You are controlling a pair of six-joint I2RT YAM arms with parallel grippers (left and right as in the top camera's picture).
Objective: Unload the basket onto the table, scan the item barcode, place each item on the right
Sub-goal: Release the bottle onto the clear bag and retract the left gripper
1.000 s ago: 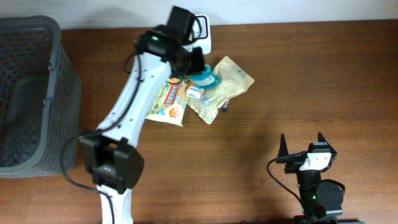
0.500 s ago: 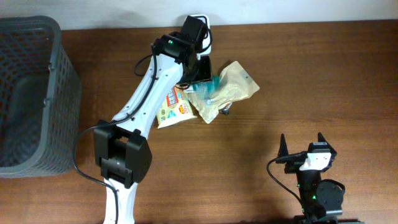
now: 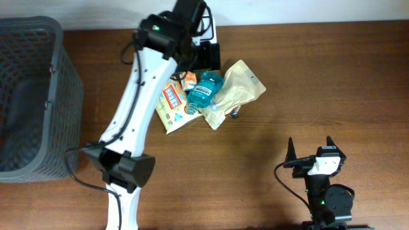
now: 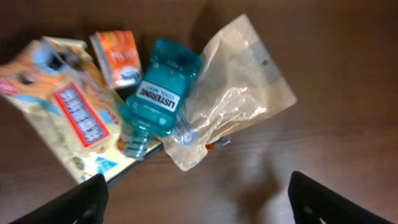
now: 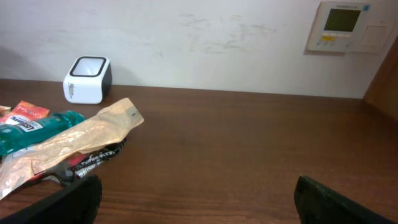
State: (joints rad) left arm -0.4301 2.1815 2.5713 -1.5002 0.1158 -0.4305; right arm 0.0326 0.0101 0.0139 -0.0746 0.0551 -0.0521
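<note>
The teal mouthwash bottle, clamped in the left gripper a second ago, now lies released on the heap of packets at the table's far middle. Its cap end rests on the yellow snack bag and its side touches the tan pouch. The left gripper hangs above, fingers spread wide. The right gripper, likewise spread, sits near right. The white scanner stands at the far edge.

Counted in all: 1 teal mouthwash bottle, 1 tan paper pouch, 1 yellow snack bag, 1 small orange packet, 1 dark wrapper, 1 white scanner and 1 grey basket.
</note>
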